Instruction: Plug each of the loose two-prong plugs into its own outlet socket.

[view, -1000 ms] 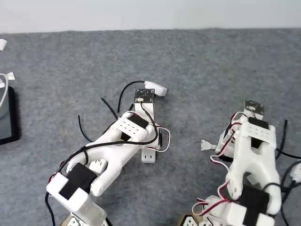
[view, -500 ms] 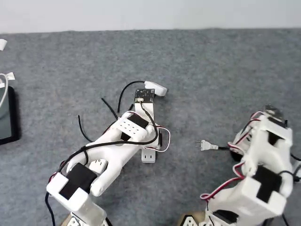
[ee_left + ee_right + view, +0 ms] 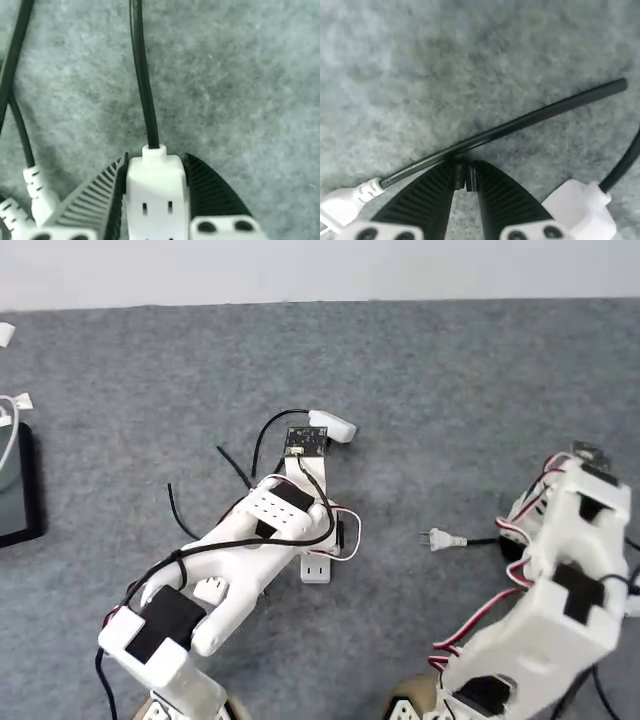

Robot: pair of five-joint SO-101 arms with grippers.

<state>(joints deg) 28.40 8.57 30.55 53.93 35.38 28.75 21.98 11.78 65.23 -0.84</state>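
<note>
Left tool: closed on the white socket, one ribbed black finger pressed against each side.
Socket: it lies flat on the bench under the left arm, slots up. Its black cord runs straight out from the end beyond the fingertips.
Right tool: closed on the plug cord at the very tips, with a thin slit left between the fingers.
Plug: it lies flat on the bench to the right of the socket and well apart from it, with its prongs turned toward the socket. The cord trails away to the right arm.
Room between: bare grey surface is seen from the socket across to the plug's prongs.
Second socket: it is set beyond the held socket, farther from the arms, with a small dark board just beside it.
Far edge: past the second socket, a broad stretch of grey bench runs up to the white wall.
Left edge: a dark flat slab lies far to the left of the socket and is cut by the frame.
Near the right tool: a white moulded piece with its own black cord sits just beside one finger.
Near the left tool: two white cord ends lie close beside one finger.
</note>
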